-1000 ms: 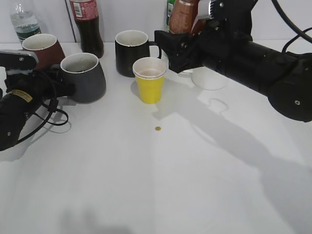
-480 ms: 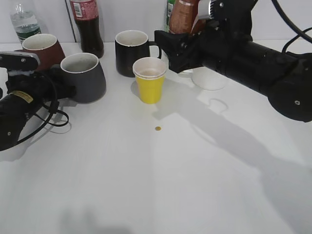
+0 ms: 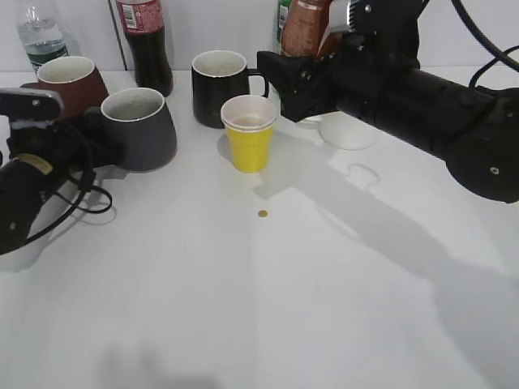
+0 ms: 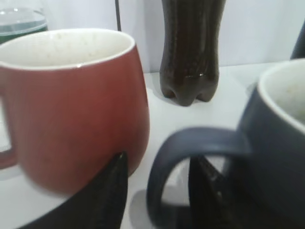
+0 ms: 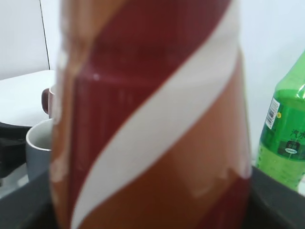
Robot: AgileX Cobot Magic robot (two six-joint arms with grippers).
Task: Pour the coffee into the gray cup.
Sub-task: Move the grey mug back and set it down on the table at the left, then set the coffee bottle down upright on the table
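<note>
The gray cup (image 3: 139, 128) stands at the left with its handle (image 4: 190, 143) turned toward my left gripper (image 3: 99, 144). In the left wrist view my left gripper (image 4: 159, 188) is open. One finger sits outside the handle and the other shows through its loop, with a gap between the outer finger and the handle. My right gripper (image 3: 293, 74) is shut on the coffee bottle (image 3: 306, 28) and holds it upright at the back middle. The bottle (image 5: 152, 119), with its white swirl, fills the right wrist view. Its base is hidden.
A reddish-brown mug (image 3: 69, 81) stands just behind my left gripper, close to the left finger (image 4: 71, 105). A cola bottle (image 3: 146, 44), black mug (image 3: 217, 85), yellow paper cup (image 3: 250, 134), white cup (image 3: 349, 130), green bottle (image 5: 286, 133) and water bottle (image 3: 39, 36) stand around.
My left arm has shifted very slightly at the gray cup's handle. The right arm and the coffee bottle have not visibly moved.
</note>
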